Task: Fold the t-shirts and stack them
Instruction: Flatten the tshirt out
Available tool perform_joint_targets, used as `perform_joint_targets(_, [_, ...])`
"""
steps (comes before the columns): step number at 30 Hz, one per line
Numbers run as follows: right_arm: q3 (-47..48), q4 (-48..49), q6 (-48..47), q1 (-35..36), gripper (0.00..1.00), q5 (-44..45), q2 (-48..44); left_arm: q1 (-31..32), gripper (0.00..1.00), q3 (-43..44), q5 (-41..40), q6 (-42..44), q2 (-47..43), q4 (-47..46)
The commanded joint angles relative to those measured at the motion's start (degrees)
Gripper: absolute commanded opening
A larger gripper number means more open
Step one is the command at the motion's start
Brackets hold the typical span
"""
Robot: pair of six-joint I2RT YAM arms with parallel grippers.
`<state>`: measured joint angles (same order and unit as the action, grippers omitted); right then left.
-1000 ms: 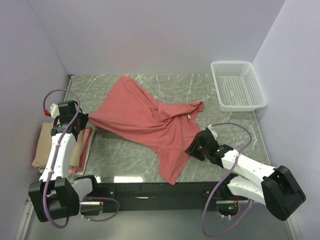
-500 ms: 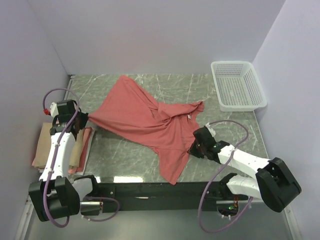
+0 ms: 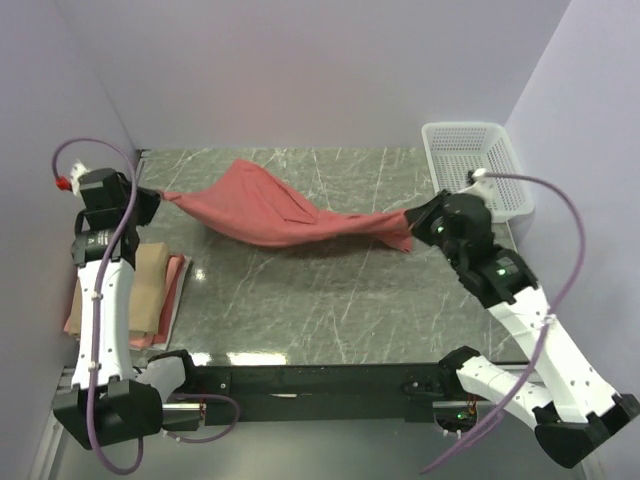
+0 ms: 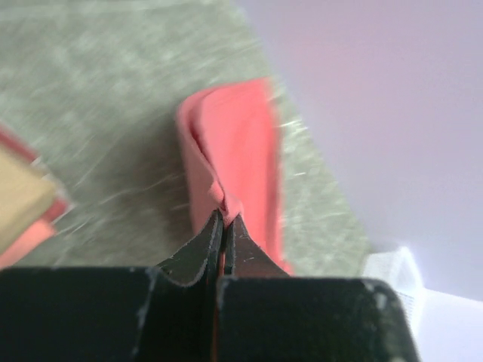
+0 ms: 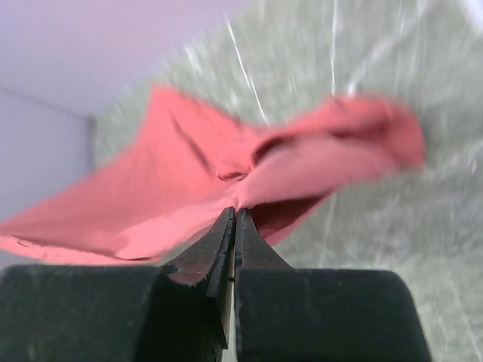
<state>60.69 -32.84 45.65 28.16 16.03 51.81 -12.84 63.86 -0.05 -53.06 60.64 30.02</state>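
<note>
The left gripper (image 3: 157, 196) and right gripper (image 3: 413, 224) each clamp an opposite edge of the salmon-red t-shirt (image 3: 275, 212), stretched between them over the table's (image 3: 330, 300) far half, with open marble toward the near edge.

salmon-red t-shirt (image 3: 270, 208): plain, uniform colour. tan-beige t-shirt (image 3: 145, 285): plain. pink t-shirt (image 3: 175, 285): plain. desk (image 3: 330, 310): grey-green marble pattern, white veins. basket (image 3: 475, 175): white, perforated mesh.

A taut salmon-red shirt (image 3: 270, 212) bars the far table from ten to two o'clock, with a basket (image 3: 476, 172) at two and a folded shirt stack (image 3: 148, 290) at eight, while the marble table (image 3: 330, 310) toward six lies open.
</note>
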Motion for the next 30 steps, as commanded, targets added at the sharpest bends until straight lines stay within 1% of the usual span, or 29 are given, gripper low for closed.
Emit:
perform_joint_targets(1, [9.17, -5.39, -4.69, -1.53, 0.0, 4.53, -1.8, -0.43, 0.0, 8.03, 2.86, 2.61, -4.56, -0.93])
perform_joint_targets(2, [13.45, -5.74, -5.3, -1.62, 0.0, 4.8, -2.41, -0.34, 0.0, 10.91, 3.13, 2.43, -5.7, -0.58])
perform_joint_targets(4, [17.34, -6.53, -6.97, -1.62, 0.0, 5.24, -3.21, -0.34, 0.0, 14.26, 3.57, 2.69, -6.67, 0.73])
perform_joint_targets(5, [21.1, -6.97, -7.5, -1.62, 0.0, 5.76, -3.56, -0.34, 0.0, 16.02, 3.57, 2.87, -7.03, 1.18])
perform_joint_targets(6, [22.79, -7.15, -8.11, -1.62, 0.0, 6.03, -3.91, -0.34, 0.0, 19.08, 3.66, 2.87, -7.72, 1.44])
perform_joint_targets(8, [27.79, -8.29, -9.7, -1.62, 0.0, 6.9, -4.09, -0.43, 0.0, 21.82, 4.09, 2.96, -8.17, 1.88])
perform_joint_targets(9, [29.12, -8.73, -10.57, -1.62, 0.0, 6.99, -4.17, -0.34, 0.0, 24.45, 4.27, 2.87, -8.08, 1.97])
perform_joint_targets(12, [32.03, -7.25, -11.98, -1.62, 0.0, 6.82, -5.23, -0.34, 0.0, 28.15, 5.59, 2.08, -6.69, 1.97])
perform_joint_targets(17, [33.71, -3.91, -14.18, -1.62, 0.0, 6.38, -2.6, -0.43, 0.0, 28.61, 7.35, -0.72, -3.52, -1.8])
perform_joint_targets(20, [32.66, 2.24, -16.73, -1.97, 0.0, 6.12, 1.53, -0.34, 0.0, 26.77, 9.1, -2.83, -0.27, -7.77])
perform_joint_targets(21, [32.48, 3.91, -17.95, -2.32, 0.0, 5.77, 4.23, -0.34, 0.01, 25.72, 9.72, -3.45, 2.09, -9.52])
perform_joint_targets(22, [32.65, 7.06, -18.4, -3.11, 0.0, 4.37, 5.92, -0.43, 0.0, 25.27, 11.55, -4.06, 3.42, -13.89])
perform_joint_targets(23, [33.79, 8.22, -18.49, -5.38, 0.0, 3.31, 7.85, -0.34, 0.0, 25.09, 12.35, -5.03, 5.08, -16.02])
perform_joint_targets(24, [34.93, 9.1, -18.05, -7.31, 0.0, 1.3, 12.22, -0.43, 0.01, 25.44, 12.97, -5.47, 8.84, -17.87])
perform_joint_targets(25, [36.07, 11.02, -17.53, -9.16, 0.0, -0.89, 14.61, -0.34, 0.0, 26.14, 14.02, -5.83, 11.05, -20.94])
perform_joint_targets(26, [38.34, 12.35, -16.91, -12.83, 0.0, -5.7, 16.9, -0.34, 0.0, 27.02, 14.73, -6.61, 13.43, -22.36])
perform_joint_targets(27, [39.5, 13.67, -15.52, -14.35, 0.0, -7.75, 21.62, -0.26, 0.0, 29.11, 15.69, -7.05, 18.15, -24.38])
perform_joint_targets(28, [42.82, 16.03, -14.89, -15.49, 0.0, -9.68, 24.19, -0.17, 0.01, 30.7, 16.83, -8.02, 20.89, -27.01])
perform_joint_targets(29, [45.37, 16.66, -14.19, -17.59, 0.0, -12.84, 29.69, 0.01, 0.0, 32.8, 17.45, -8.29, 23.79, -27.82])
perform_joint_targets(30, [48.27, 17.02, -13.23, -18.05, 0.0, -13.82, 32.71, 0.18, 0.01, 38.65, 17.89, -8.46, 29.91, -27.91])
